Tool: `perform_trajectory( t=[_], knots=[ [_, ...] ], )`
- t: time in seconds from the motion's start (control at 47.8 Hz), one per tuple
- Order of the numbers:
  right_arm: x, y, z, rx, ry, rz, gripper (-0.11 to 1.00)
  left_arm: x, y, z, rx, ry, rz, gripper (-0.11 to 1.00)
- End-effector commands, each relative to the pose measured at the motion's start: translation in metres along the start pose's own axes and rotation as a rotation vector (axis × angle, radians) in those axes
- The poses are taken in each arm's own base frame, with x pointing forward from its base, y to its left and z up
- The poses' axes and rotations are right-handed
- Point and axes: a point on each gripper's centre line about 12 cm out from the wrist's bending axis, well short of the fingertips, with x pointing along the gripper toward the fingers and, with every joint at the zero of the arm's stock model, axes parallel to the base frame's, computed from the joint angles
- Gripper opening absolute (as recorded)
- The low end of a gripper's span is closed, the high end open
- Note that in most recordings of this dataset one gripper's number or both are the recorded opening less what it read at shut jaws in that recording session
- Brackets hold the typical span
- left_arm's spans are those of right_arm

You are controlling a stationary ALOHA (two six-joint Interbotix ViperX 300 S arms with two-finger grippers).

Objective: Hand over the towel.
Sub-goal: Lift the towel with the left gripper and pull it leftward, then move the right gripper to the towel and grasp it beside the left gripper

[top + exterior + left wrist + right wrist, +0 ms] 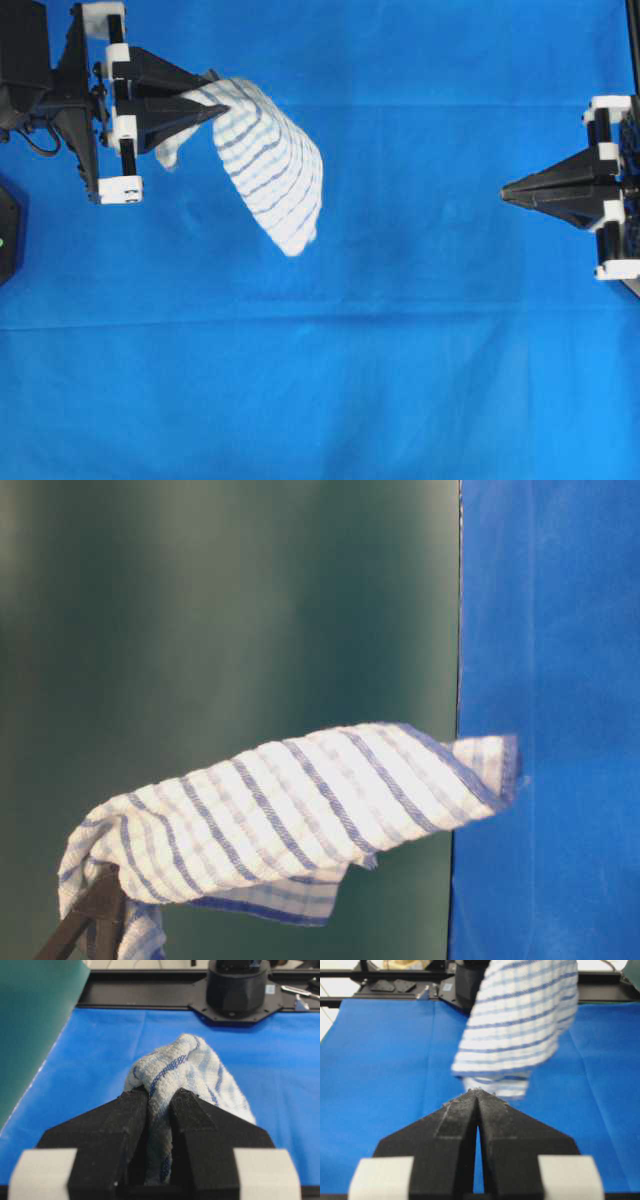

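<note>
The towel (268,160) is a white cloth with thin blue and grey stripes. My left gripper (222,105) is shut on one end of it and holds it up off the blue cover at the upper left. The towel hangs out to the right of the jaws. It also shows in the table-level view (290,815), in the left wrist view (192,1077) pinched between the fingers, and in the right wrist view (520,1025) hanging ahead. My right gripper (505,192) is shut and empty at the right edge, far from the towel.
The blue table cover (380,360) spreads over the whole surface. A green backdrop (230,610) stands along one side. The other arm's black base (235,985) stands at the far end of the left wrist view.
</note>
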Motion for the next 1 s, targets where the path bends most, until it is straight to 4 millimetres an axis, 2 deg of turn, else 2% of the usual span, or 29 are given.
perform_trajectory(
  t=[0.0,0.167,0.314,0.356,0.523,0.586,0.983],
  knots=[
    [0.004,0.000,0.010,-0.001,-0.041,-0.001,0.00,-0.001,0.000,0.009,-0.006,-0.031,-0.001,0.05],
    [0.012,0.000,0.016,-0.003,-0.075,0.000,0.00,0.001,-0.005,0.009,-0.007,-0.032,-0.014,0.05],
    [0.029,-0.001,0.020,0.005,-0.081,-0.002,0.01,0.001,-0.006,0.010,-0.005,-0.040,-0.020,0.05],
    [0.036,-0.001,0.021,0.008,-0.086,-0.003,0.09,0.002,-0.007,0.010,-0.005,-0.039,-0.022,0.05],
    [0.077,-0.007,0.027,0.012,-0.085,-0.024,0.59,0.002,-0.009,0.010,-0.004,-0.041,-0.029,0.05],
    [0.096,-0.012,0.029,0.018,-0.077,-0.042,0.71,0.002,-0.010,0.010,-0.004,-0.040,-0.032,0.05],
    [0.195,-0.024,0.044,0.024,-0.068,-0.062,0.72,0.003,-0.013,0.008,-0.005,-0.035,-0.042,0.05]
  ],
)
